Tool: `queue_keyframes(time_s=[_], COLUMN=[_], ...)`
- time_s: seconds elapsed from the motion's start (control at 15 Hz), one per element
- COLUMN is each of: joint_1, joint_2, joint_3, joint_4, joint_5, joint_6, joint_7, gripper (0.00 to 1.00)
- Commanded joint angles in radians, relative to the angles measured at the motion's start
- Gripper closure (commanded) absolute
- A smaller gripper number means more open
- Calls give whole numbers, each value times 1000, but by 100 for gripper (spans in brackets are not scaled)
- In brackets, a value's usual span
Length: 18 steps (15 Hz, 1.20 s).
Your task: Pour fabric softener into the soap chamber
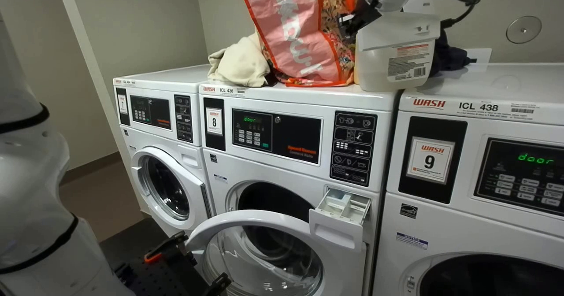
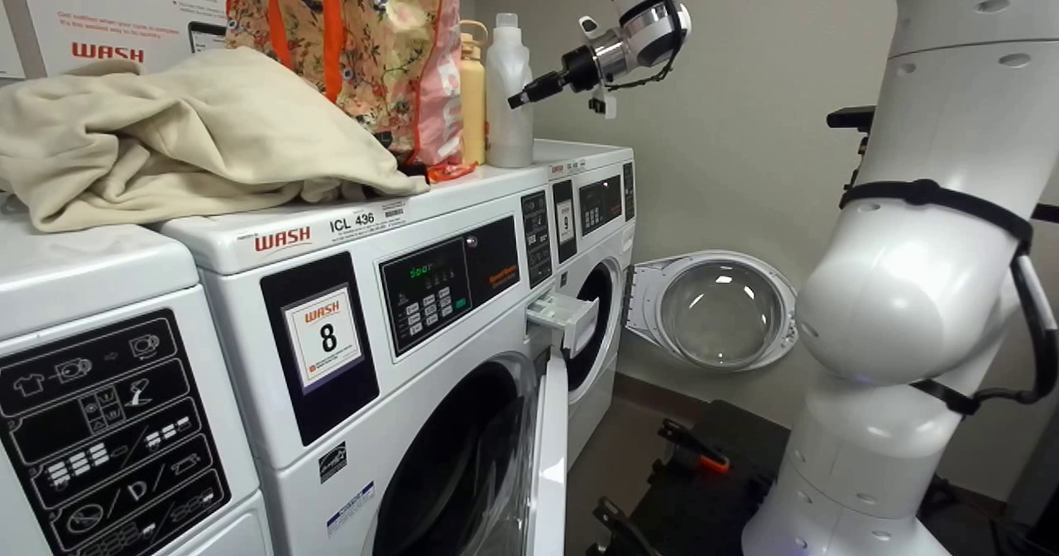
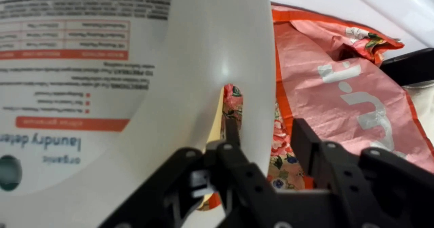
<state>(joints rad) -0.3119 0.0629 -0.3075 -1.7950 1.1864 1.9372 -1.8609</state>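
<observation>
My pincer (image 3: 266,128) is spread, holding nothing: one finger (image 3: 232,132) lines up with the opening in the handle (image 3: 257,112) of the detergent jug (image 2: 505,126), the other finger (image 3: 305,141) stands outside it. How deep the inner finger reaches I can't tell from the wrist view, and that worries me first; too shallow, and squeezing would nip just an edge and shove the jug. It stands upright on top of a washer, so a hard sideways push could topple it. Its cap (image 2: 507,21) looks to be on in an exterior view, which would block any pour. I can't judge how full it is, so it may swing about the handle once lifted. Just past the jug are the yellow bottle (image 2: 472,113) and the patterned bag (image 2: 376,39); a finger poked too far through could knock the bottle, and a wide lift could snag the bag. Farther off and lower, the soap drawer (image 1: 337,225) is pulled out, small and divided inside: a hasty tilt could fill the wrong compartment, or slop onto the washer door (image 1: 264,218) that hangs open beneath it.
</observation>
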Motion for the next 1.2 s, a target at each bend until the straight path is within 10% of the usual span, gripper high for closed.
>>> queue_keyframes(time_s=[0.0,1.13], joint_1=[-4,-19], joint_2=[14,-88], joint_3=[6,-12], joint_4=[9,-45], joint_5=[20,-14], joint_6=[-4,9], joint_7=[10,141], gripper=[87,94])
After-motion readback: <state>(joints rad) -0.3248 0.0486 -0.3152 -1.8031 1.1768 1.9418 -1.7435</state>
